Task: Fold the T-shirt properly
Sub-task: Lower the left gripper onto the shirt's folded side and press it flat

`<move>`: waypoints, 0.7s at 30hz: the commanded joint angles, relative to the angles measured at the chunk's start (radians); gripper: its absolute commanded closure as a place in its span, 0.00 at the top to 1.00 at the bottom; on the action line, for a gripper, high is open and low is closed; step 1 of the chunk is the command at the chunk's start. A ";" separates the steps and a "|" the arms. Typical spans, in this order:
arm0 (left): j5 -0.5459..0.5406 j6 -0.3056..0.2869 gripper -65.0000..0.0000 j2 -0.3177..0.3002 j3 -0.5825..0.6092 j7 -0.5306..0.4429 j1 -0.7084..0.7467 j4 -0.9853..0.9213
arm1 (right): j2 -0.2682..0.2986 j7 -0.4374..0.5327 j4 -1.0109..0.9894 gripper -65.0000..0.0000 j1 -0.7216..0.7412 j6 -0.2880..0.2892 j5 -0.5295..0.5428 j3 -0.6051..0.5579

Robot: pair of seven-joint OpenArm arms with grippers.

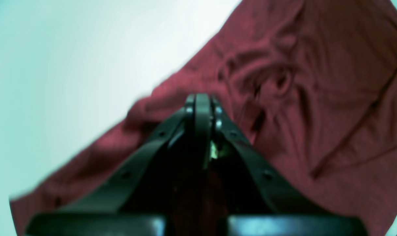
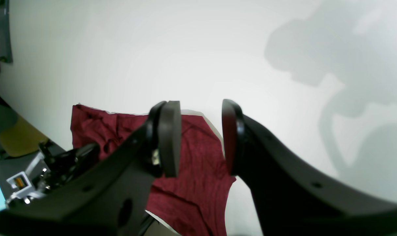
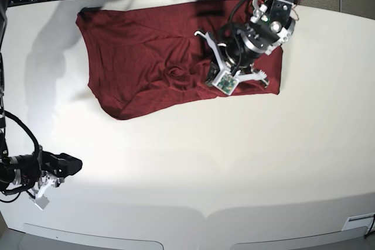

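Currently, spatial check before next fold move.

T-shirt [image 3: 146, 51] position: spread mostly flat on the table [image 3: 205, 162], far side, long axis running side to side in the base view; bunched wrinkles near mid-cloth.

Left gripper [image 1: 202, 98] state: clenched, jaws pressed together; whether a pinch of fabric sits between them, cannot tell.

Left gripper placement: directly over the shirt's end, raised well clear of the cloth; bulk of the garment stretches away ahead of the fingertips and off to one side.

Right gripper [image 2: 201, 137] state: released, jaws apart, nothing between them.

Right gripper placement: well apart from the shirt, near the table's front edge; garment lies beyond the fingertips, across bare table.

Nearer arm: left, by far.

Judgement: fold likely turns on the left arm carrying its end along the long axis toward the opposite end; right arm needs a long reach first.
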 commanded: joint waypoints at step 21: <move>-0.282 0.101 0.00 0.111 0.000 -0.010 -0.222 -0.199 | 0.014 0.012 0.011 0.33 0.040 0.005 0.029 0.004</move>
